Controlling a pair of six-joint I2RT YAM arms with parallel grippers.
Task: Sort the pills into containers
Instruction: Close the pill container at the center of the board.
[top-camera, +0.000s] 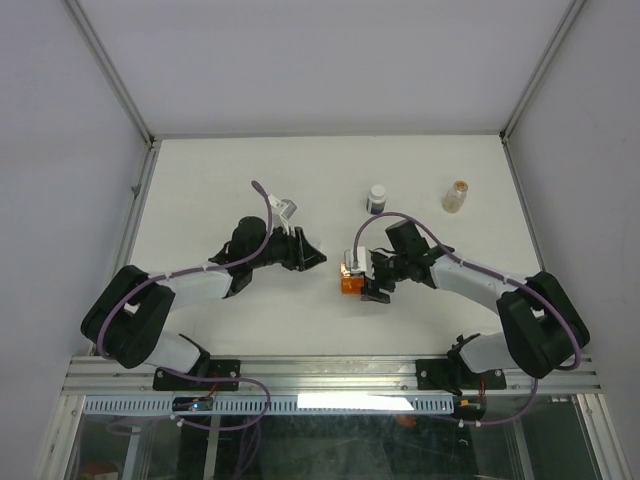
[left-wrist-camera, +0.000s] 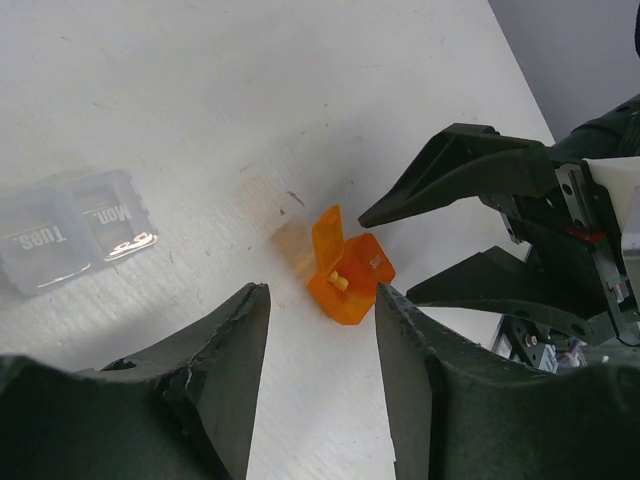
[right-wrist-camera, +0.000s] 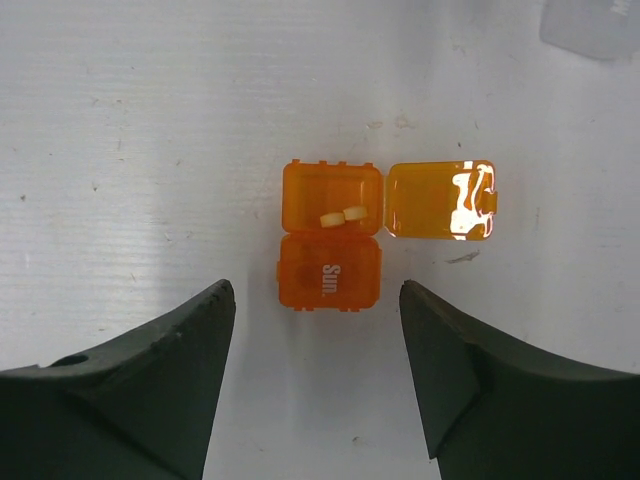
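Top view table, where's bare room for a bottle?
Bare: the far-left corner beyond the left arm, and the near strip between it and the right arm. Crowded: around the orange pill box, between left end effector and right end effector.

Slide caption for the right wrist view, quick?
Orange pillbox on the white table: one compartment open holding two pale pills, the closed one marked Sun.

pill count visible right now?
2. The left pill and the right pill lie side by side in the open orange compartment, next to the closed compartment marked Sun. More may be hidden inside that one.
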